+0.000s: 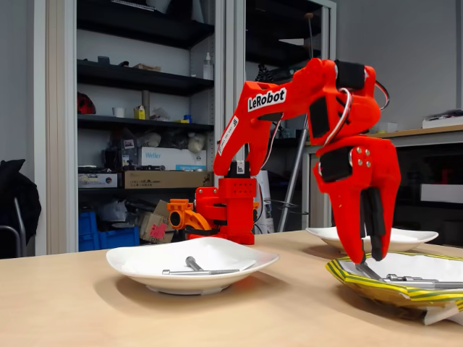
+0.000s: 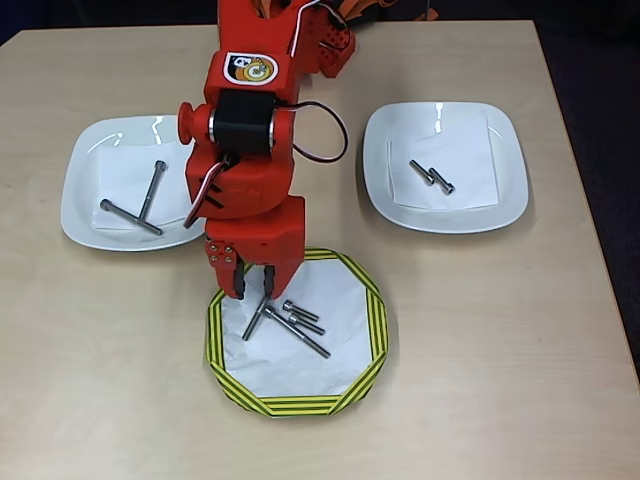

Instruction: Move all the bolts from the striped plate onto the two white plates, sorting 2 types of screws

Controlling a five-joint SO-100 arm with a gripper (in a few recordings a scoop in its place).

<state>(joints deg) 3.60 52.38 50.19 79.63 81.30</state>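
Wood-tone table, shelving w/ boxes behind in fixed view. Red arm reaches fwd from base at table's far edge, leaning over striped plate.

Gripper tips down at plate's upper-left inner edge in overhead view; in fixed view fingers hang near vertical, tips right at plate surface. Jaws slightly spread, narrow gap between fingers, nothing pinched that I can see. Tips sit just beside top end of a long bolt; contact vs. near miss: can't tell.

Striped plate: 4 bolts clustered upper-left of centre on white inside. Two long thin ones, one slanting down-left, one down-right, crossing/touching near top. Two short thicker ones lying side by side just right of them.

Left white plate (overhead): 2 long thin bolts, ends touching in a V. Same plate in fixed view, bolts lying flat.

Right white plate (overhead): 2 short bolts, parallel, just beside each other near centre. Fixed view shows this plate behind gripper.

Plates well apart from each other, striped one nearest front edge, between the two whites.
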